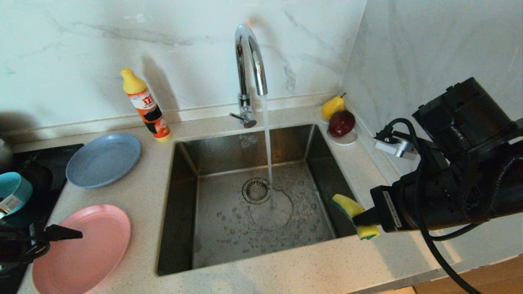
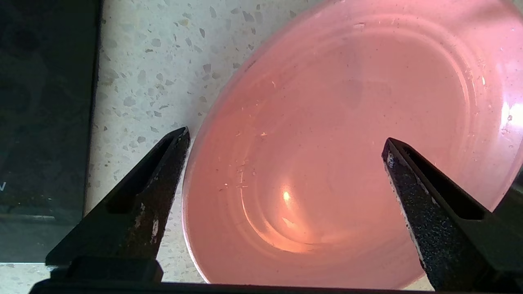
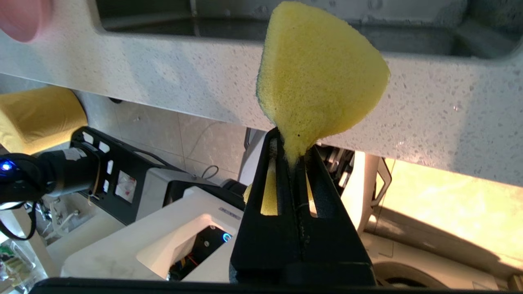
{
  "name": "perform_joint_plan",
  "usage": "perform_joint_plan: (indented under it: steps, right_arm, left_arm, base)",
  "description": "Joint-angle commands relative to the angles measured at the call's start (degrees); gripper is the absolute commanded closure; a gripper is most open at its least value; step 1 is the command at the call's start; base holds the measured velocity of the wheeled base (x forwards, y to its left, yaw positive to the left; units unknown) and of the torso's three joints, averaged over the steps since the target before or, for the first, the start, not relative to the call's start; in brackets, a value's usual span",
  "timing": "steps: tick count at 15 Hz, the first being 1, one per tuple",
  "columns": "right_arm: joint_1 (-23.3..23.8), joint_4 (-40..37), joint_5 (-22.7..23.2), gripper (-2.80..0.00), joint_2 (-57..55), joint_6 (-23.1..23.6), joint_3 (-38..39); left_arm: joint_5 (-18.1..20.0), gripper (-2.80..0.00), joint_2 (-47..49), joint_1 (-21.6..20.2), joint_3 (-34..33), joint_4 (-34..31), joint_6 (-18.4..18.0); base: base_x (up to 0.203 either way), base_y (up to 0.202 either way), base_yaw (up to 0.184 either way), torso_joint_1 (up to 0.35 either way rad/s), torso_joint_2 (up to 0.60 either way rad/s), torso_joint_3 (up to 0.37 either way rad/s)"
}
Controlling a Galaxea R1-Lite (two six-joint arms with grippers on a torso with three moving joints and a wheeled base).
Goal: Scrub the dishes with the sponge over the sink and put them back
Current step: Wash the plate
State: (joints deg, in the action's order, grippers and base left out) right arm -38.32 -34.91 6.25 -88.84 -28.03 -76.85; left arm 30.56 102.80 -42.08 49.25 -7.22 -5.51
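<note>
The sponge [image 1: 354, 215] hangs at the sink's [image 1: 253, 200] right front corner, pinched in your right gripper [image 1: 361, 221], whose fingers are clenched on it; you see yellow foam with a green edge, bent. Your left gripper [image 1: 67, 233] sits low at the left edge, one black tip over the pink plate [image 1: 81, 251]; most of that arm is cut off. The blue plate [image 1: 103, 159] lies behind the pink one on the speckled counter [image 1: 286, 269], and the teal bowl [image 1: 14, 192] is half cut off at the far left. Water runs from the chrome tap [image 1: 250, 61] beside the round drain [image 1: 256, 190]. A soap bottle [image 1: 146, 105] stands by the wall; a pear [image 1: 332, 106] and a dark red fruit [image 1: 341, 123] sit on a saucer [image 1: 347, 140].

From the left wrist, your left gripper [image 2: 286, 143] is spread wide above the pink plate [image 2: 347, 143], touching nothing; one finger is over its rim, the other over the dish. The plate is shiny with faint rings.

From the right wrist, the right gripper [image 3: 292, 151] squeezes the sponge [image 3: 318, 77] at its narrow end, the porous foam fanning out beyond the tips. The counter [image 3: 163, 85] edge crosses behind it.
</note>
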Motion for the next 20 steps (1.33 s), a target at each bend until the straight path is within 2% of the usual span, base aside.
perform_joint_plan:
  steps: [1, 3, 4, 14, 20]
  right_arm:
    - [0.0, -0.2, 0.1, 0.0, -0.2, -0.1, -0.4]
    - [0.0, -0.2, 0.1, 0.0, -0.2, -0.3, -0.1]
    - [0.0, -0.2, 0.1, 0.0, -0.2, -0.3, 0.2]
    - [0.3, -0.1, 0.1, 0.0, -0.2, -0.3, -0.4]
    - [0.3, -0.1, 0.5, 0.0, -0.9, -0.4, 0.4]
  left_arm:
    - [0.2, -2.8, 0.3, 0.0, 0.1, -0.1, 0.0]
    - [0.1, -2.8, 0.7, 0.0, -0.1, -0.1, -0.1]
    - [0.2, 0.0, 0.8, 0.0, -0.1, -0.1, -0.2]
    - [0.1, 0.0, 0.0, 0.0, 0.4, -0.1, -0.1]
    - [0.8, 0.0, -5.5, 0.0, -0.3, -0.9, 0.5]
  base:
    - [0.0, 0.0, 0.0, 0.0, 0.0, 0.0]
    - [0.0, 0.0, 0.0, 0.0, 0.0, 0.0]
    - [0.0, 0.0, 0.0, 0.0, 0.0, 0.0]
    - [0.0, 0.0, 0.0, 0.0, 0.0, 0.0]
    - [0.0, 0.0, 0.0, 0.0, 0.0, 0.0]
